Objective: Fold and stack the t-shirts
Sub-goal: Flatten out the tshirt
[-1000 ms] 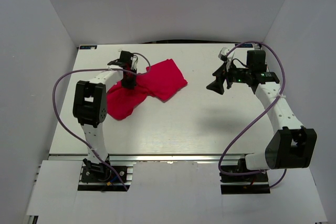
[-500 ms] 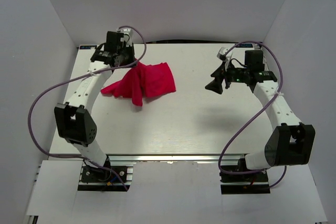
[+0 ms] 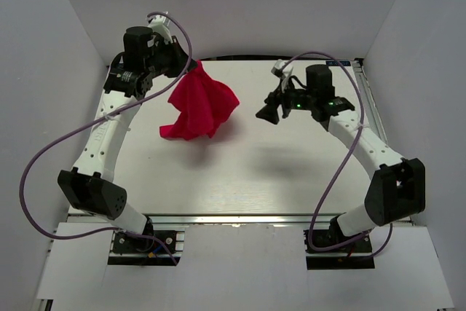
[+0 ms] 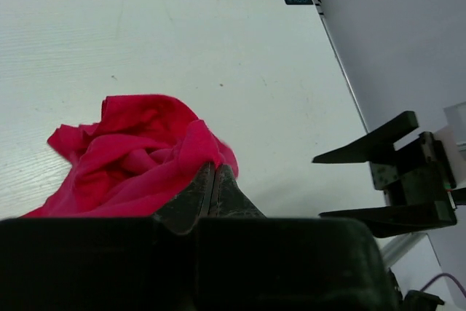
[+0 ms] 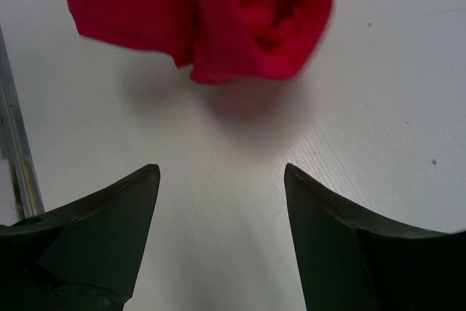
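The red t-shirt (image 3: 200,107) hangs bunched from my left gripper (image 3: 191,71), which is shut on its top edge and raised over the table's far left. Its lower folds trail toward the tabletop (image 3: 255,172). In the left wrist view the closed fingertips (image 4: 213,169) pinch the cloth (image 4: 131,151), and my right gripper (image 4: 318,187) shows at the right. My right gripper (image 3: 263,113) hovers open to the right of the shirt, pointing at it and apart from it. In the right wrist view the shirt (image 5: 218,20) hangs beyond the open right gripper (image 5: 218,169), nothing between the fingers.
White walls enclose the table on the left, back and right. A purple cable (image 3: 44,158) loops beside the left arm, and another (image 3: 331,180) beside the right arm. A metal rail (image 3: 218,218) runs along the near edge.
My left gripper has risen and swung back with the shirt, pulling it up off the table into a hanging bunch. My right arm has moved left toward the shirt.
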`<state>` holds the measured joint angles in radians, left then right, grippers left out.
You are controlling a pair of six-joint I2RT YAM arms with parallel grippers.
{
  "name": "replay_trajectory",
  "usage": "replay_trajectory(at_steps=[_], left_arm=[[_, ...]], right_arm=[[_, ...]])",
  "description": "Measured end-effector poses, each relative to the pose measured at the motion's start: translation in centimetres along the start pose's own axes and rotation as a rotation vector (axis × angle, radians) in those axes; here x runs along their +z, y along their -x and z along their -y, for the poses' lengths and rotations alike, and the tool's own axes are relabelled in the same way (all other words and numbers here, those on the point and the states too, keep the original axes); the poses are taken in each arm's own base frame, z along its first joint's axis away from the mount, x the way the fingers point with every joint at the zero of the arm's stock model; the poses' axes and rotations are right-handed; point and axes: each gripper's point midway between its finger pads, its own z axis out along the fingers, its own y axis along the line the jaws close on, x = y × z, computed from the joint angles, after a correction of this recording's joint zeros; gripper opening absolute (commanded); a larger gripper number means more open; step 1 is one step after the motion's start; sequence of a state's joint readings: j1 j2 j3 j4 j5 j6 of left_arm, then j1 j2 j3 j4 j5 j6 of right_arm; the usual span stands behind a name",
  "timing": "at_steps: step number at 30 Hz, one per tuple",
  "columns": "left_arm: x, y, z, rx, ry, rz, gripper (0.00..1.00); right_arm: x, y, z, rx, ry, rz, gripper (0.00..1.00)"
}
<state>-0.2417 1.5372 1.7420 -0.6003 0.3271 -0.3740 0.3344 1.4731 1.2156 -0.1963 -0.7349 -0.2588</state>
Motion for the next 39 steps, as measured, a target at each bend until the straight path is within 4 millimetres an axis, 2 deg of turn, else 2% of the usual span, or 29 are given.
replay_trajectory(at_steps=[5, 9, 11, 15, 20, 23, 25, 28, 29, 32, 35, 39], left_arm=[[-0.1, -0.2, 0.9, -0.03, -0.044, -0.013, 0.0], [-0.3, 0.0, 1.6, -0.044, -0.072, -0.016, 0.0], [-0.5, 0.3, 2.0, -0.045, -0.085, -0.01, 0.0], [-1.1, 1.1, 2.9, -0.043, -0.113, 0.009, 0.0], [-1.8, 0.6, 2.5, -0.062, -0.082, 0.015, 0.0], [-1.8, -1.0, 1.4, -0.089, -0.036, -0.015, 0.0], [-1.3, -2.7, 0.5, -0.127, -0.011, -0.055, 0.0], [-0.2, -6.2, -1.0, -0.21, 0.026, -0.142, 0.18], [0.2, -7.3, -1.4, -0.237, 0.035, -0.171, 0.3], [1.9, -9.8, -2.0, -0.312, 0.044, -0.231, 0.43], [3.9, -11.0, -1.6, -0.377, 0.011, -0.262, 0.44], [8.1, -12.2, 0.6, -0.403, -0.062, -0.307, 0.37]], right_arm=[[3.7, 1.1, -2.7, 0.086, -0.003, 0.014, 0.74], [5.7, 1.3, -4.6, 0.087, 0.021, 0.013, 0.83], [5.7, 1.9, -4.9, 0.032, 0.045, 0.033, 0.85], [4.8, 3.1, -5.6, -0.141, 0.11, 0.077, 0.83], [3.9, 4.4, -6.4, -0.273, 0.138, 0.118, 0.83], [3.8, 4.3, -6.5, -0.304, 0.143, 0.117, 0.84], [3.7, 3.8, -6.6, -0.317, 0.149, 0.107, 0.83], [3.6, 2.6, -6.7, -0.324, 0.159, 0.082, 0.83], [3.6, 2.2, -6.7, -0.325, 0.161, 0.073, 0.83], [3.6, 1.1, -6.8, -0.336, 0.167, 0.045, 0.83], [3.4, 0.4, -6.7, -0.357, 0.167, 0.024, 0.83], [2.5, 0.0, -6.9, -0.389, 0.151, 0.004, 0.84]])
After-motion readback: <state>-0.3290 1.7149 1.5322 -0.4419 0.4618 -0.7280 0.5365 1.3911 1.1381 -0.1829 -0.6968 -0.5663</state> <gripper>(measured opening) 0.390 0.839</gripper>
